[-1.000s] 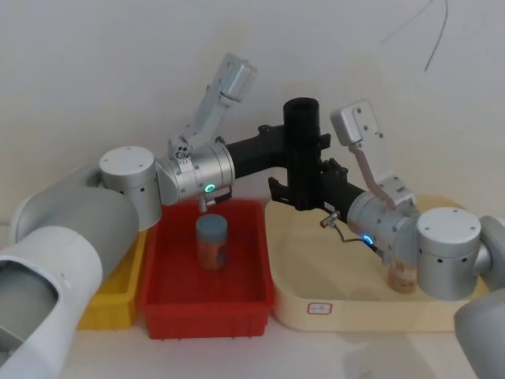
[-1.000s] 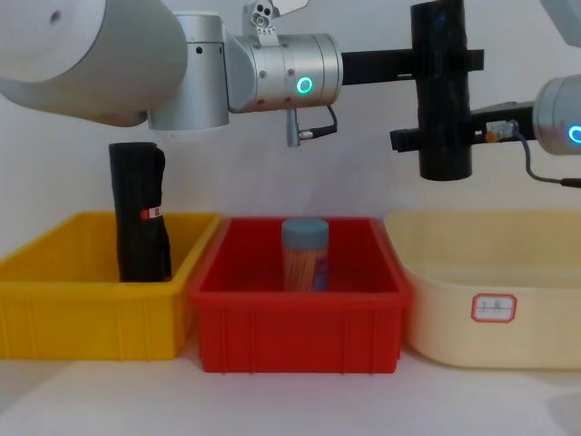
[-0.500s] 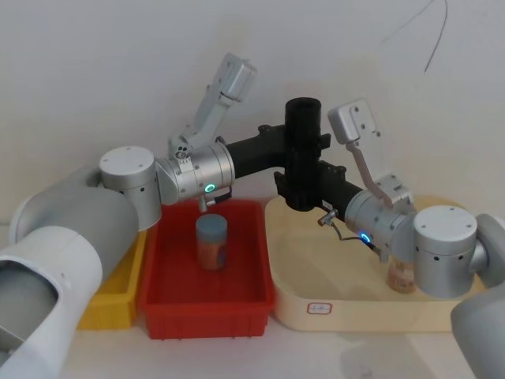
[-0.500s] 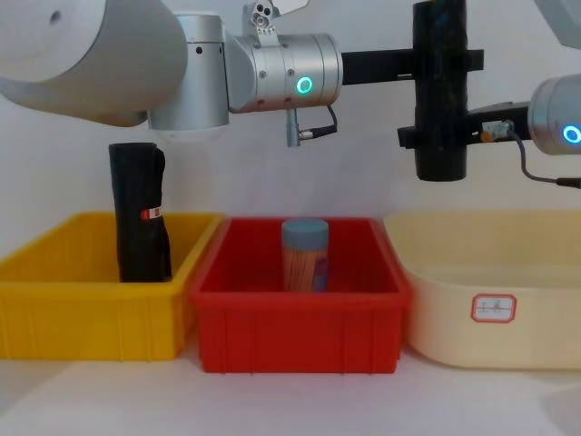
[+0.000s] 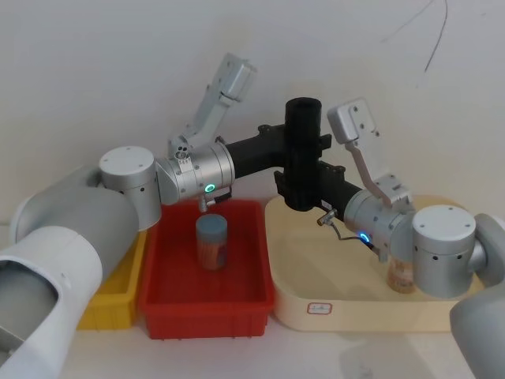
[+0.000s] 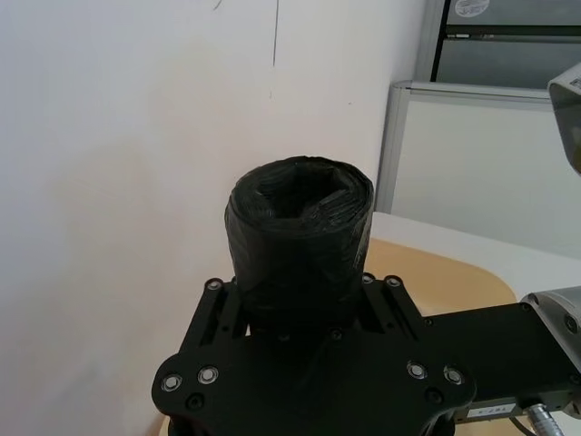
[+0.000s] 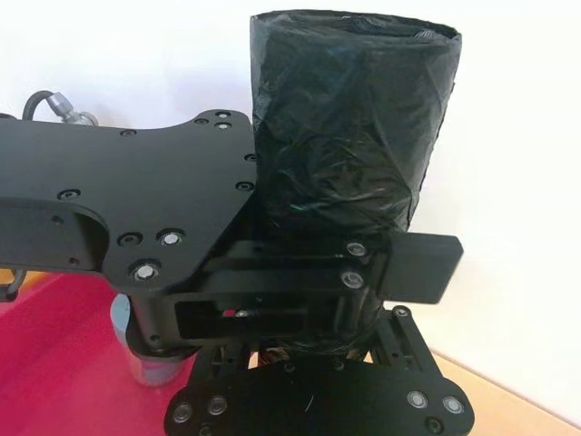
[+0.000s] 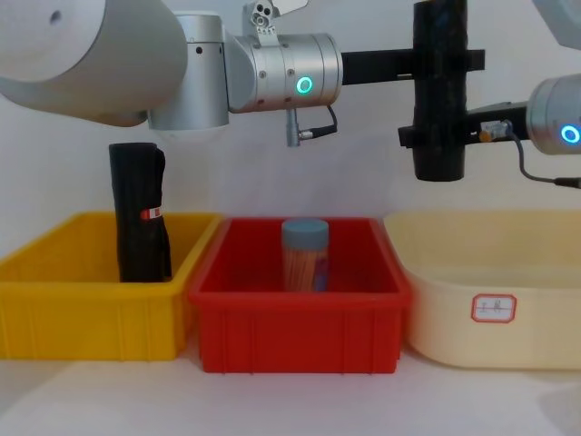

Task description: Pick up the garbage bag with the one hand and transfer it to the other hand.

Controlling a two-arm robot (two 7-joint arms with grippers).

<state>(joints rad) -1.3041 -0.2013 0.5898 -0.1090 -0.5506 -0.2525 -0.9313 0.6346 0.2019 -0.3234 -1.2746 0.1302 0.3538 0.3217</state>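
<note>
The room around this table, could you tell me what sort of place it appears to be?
Probably a lab or office test bench: a plain white wall, an office partition, and labelled sorting bins, a yellow bin, a red bin and a cream tray.

1. You have a white counter (image 8: 300,404) carrying three bins in a row.
2. Take the red bin (image 8: 300,341) as your landmark; it sits in the middle, directly on the counter.
3. Touching its left side you'll see the yellow bin (image 8: 86,313).
4. Just beside its right side sits the cream tray (image 8: 495,304), a small label on its front wall.
</note>
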